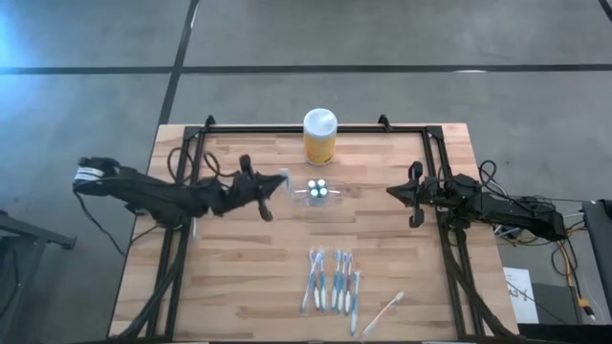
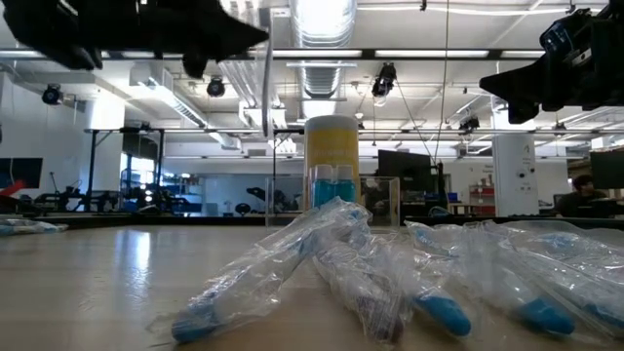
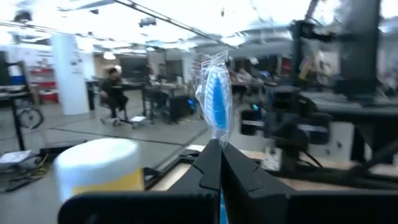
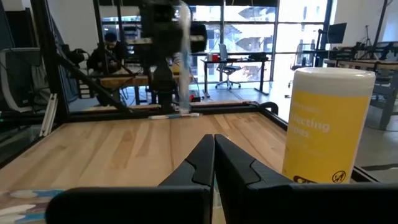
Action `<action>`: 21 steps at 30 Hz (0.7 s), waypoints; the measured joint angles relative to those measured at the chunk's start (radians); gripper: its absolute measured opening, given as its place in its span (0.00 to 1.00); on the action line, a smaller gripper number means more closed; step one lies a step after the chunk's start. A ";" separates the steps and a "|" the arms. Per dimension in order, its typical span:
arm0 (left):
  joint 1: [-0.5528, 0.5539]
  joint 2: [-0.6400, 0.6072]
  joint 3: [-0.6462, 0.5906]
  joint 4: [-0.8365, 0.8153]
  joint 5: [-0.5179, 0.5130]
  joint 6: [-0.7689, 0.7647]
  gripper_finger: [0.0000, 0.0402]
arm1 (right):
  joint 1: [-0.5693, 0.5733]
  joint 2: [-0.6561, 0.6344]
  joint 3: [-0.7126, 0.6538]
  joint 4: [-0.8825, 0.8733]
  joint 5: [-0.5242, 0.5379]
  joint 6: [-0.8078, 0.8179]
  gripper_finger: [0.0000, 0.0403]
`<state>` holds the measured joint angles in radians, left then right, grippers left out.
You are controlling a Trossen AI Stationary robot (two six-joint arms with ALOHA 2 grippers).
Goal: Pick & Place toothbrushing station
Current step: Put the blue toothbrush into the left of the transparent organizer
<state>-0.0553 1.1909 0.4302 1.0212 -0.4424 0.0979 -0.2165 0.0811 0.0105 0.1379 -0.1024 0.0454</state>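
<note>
Over mid-table, left gripper (image 1: 277, 182) clamped tight on one wrapped toothbrush (image 3: 214, 96), held aloft just beside the toothbrushing station (image 1: 319, 191). Looks barely underway: rest of the wrapped toothbrushes (image 1: 333, 280) lying on the table. Right gripper (image 1: 400, 192) pinched closed, empty, parked off right.

The left arm reaches in from the table's left edge toward the middle, its left gripper (image 1: 277, 182) raised above the tabletop with fingers (image 3: 211, 165) pressed together on a wrapped toothbrush (image 3: 214, 102). The right arm waits at the right side, its right gripper (image 1: 394, 191) closed, empty, raised.
</note>
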 joint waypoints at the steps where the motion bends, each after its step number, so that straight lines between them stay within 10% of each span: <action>1: 0.022 0.012 -0.022 0.043 0.005 -0.020 0.00 | 0.000 0.000 0.000 0.000 0.000 -0.002 0.02; 21: 0.171 0.395 0.086 0.149 0.111 -0.069 0.00 | 0.000 0.001 0.000 -0.006 0.032 -0.031 0.02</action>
<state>0.1161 1.5858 0.5159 1.1702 -0.3313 0.0286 -0.2169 0.0818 0.0101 0.1316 -0.0708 0.0143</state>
